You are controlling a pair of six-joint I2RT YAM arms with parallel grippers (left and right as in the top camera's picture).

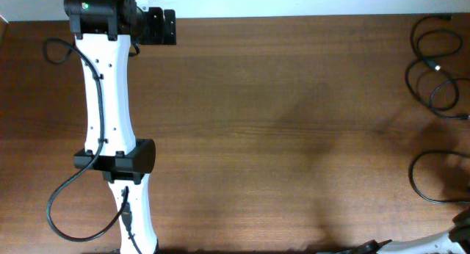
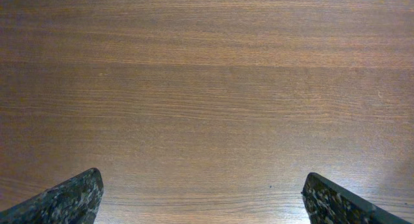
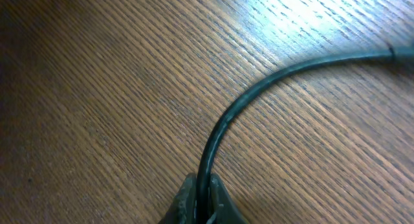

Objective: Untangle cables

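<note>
A bunch of looped black cables (image 1: 429, 63) lies at the table's far right. Below it a single black cable loop (image 1: 411, 175) runs toward the bottom right corner, where my right arm (image 1: 440, 241) enters the overhead view. In the right wrist view my right gripper (image 3: 204, 191) is shut on a black cable (image 3: 259, 88), which curves up and off to the right just above the wood. My left gripper (image 2: 202, 177) is wide open and empty over bare table, with no cable near it. The left gripper itself is visible in the overhead view.
My white left arm (image 1: 110, 114) stretches down the left side of the brown wooden table (image 1: 279, 122). Its own black wiring loops out at the lower left (image 1: 51, 210). The table's far edge meets a white wall at the top.
</note>
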